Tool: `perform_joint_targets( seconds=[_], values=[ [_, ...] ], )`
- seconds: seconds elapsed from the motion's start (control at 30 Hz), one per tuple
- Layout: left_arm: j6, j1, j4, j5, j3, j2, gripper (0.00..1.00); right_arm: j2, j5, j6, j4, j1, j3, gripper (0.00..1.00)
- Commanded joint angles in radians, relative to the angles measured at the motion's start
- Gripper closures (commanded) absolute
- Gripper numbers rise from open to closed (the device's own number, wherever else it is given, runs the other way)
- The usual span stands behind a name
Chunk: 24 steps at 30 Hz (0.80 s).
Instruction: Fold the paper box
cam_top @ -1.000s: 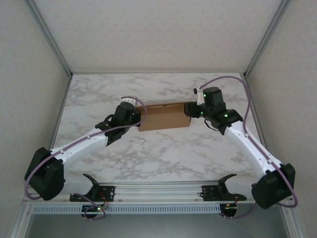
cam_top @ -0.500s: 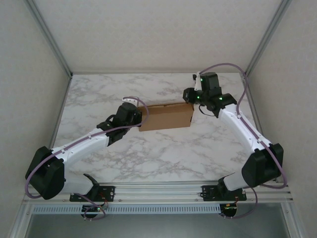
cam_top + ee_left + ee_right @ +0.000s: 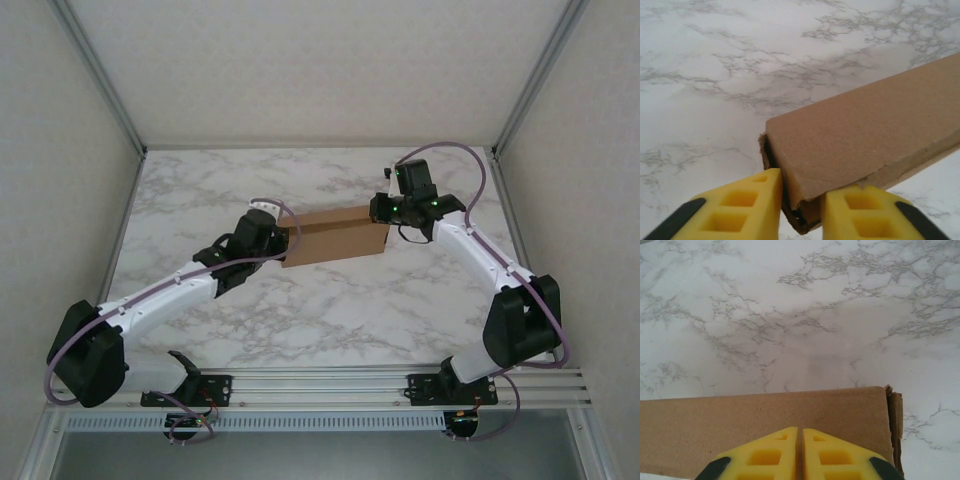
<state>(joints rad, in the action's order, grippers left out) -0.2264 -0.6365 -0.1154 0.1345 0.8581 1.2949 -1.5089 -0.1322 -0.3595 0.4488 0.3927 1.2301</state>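
Marble-patterned tabletop [image 3: 330, 310] carries the paper box [image 3: 335, 236] toward its far middle, a shallow brown shape lying between my two arms. At its left end my left gripper [image 3: 802, 187] straddles the corner with yellow fingers parted — whether they actually pinch the cardboard I cannot tell. At the right end my right gripper [image 3: 800, 435] has its fingers pressed together on nothing, tips over the box's top face.

Veined white table [image 3: 330, 310], apparently marble.
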Motion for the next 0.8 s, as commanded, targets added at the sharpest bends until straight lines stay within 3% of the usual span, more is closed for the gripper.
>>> perform_joint_targets(
  seconds=[0.0, 0.1, 0.33, 0.57, 0.77],
  values=[
    [-0.015, -0.012, -0.151, -0.060, 0.005, -0.034, 0.66, 0.006, 0.022, -0.008, 0.033, -0.001, -0.036, 0.88],
    [-0.026, -0.012, -0.171, -0.090, 0.018, -0.087, 0.62, 0.010, 0.024, -0.017, 0.028, -0.001, -0.041, 0.87],
    [-0.105, 0.017, -0.196, -0.208, 0.068, -0.155, 0.68, 0.006, 0.023, -0.021, 0.031, -0.001, -0.042, 0.85],
    [-0.257, 0.095, -0.054, -0.273, 0.007, -0.199, 0.61, 0.003, 0.022, -0.028, 0.022, 0.002, -0.053, 0.85],
    [-0.344, 0.149, 0.071, -0.317, -0.048, -0.156, 0.61, 0.002, 0.025, -0.036, 0.010, 0.009, -0.059, 0.86]
  ],
)
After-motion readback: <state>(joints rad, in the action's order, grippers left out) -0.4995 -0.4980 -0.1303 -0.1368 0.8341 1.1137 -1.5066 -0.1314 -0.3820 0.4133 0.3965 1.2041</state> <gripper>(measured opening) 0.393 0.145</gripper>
